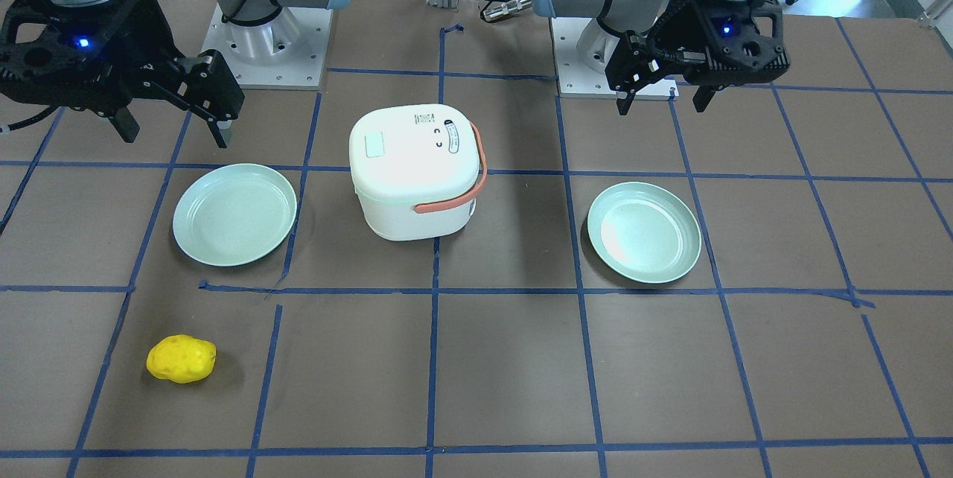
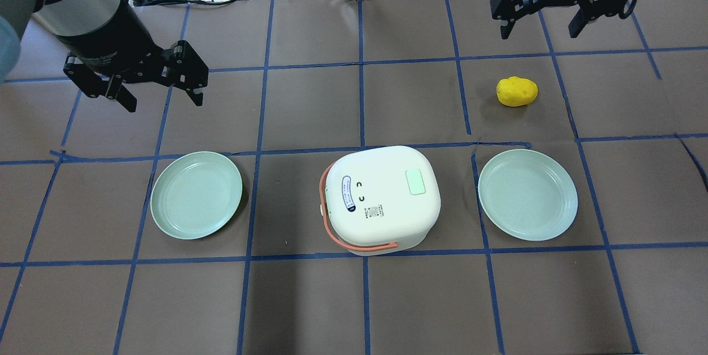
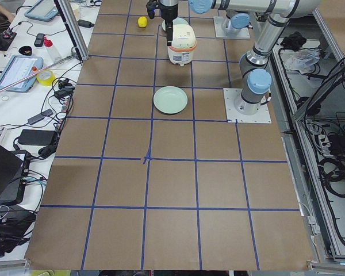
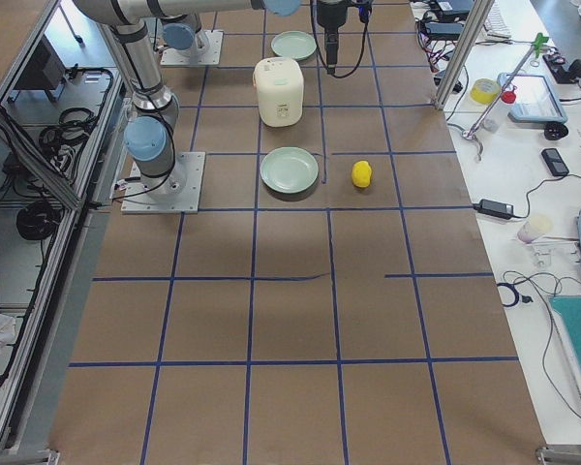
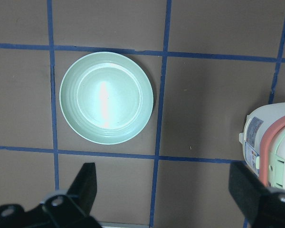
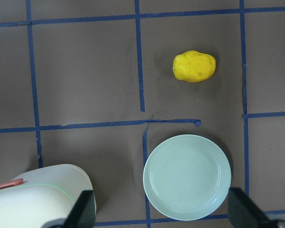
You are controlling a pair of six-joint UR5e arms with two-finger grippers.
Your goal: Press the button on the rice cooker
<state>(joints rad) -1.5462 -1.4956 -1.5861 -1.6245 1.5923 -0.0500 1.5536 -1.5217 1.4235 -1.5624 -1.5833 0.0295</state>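
Note:
The white rice cooker (image 2: 381, 200) with an orange handle stands at the table's middle, lid shut. Its pale green button (image 2: 416, 182) sits on the lid; it also shows in the front view (image 1: 374, 144). My left gripper (image 2: 164, 102) is open and empty, raised above the table to the far left of the cooker. My right gripper (image 2: 537, 33) is open and empty, raised at the far right. The left wrist view shows the cooker's edge (image 5: 270, 142) beside the open fingers (image 5: 83, 183). The right wrist view shows the cooker's corner (image 6: 38, 194).
A pale green plate (image 2: 197, 194) lies left of the cooker, a second plate (image 2: 527, 194) right of it. A yellow lumpy object (image 2: 516, 91) lies beyond the right plate. Blue tape lines grid the brown table. Cables and gear line the far edge.

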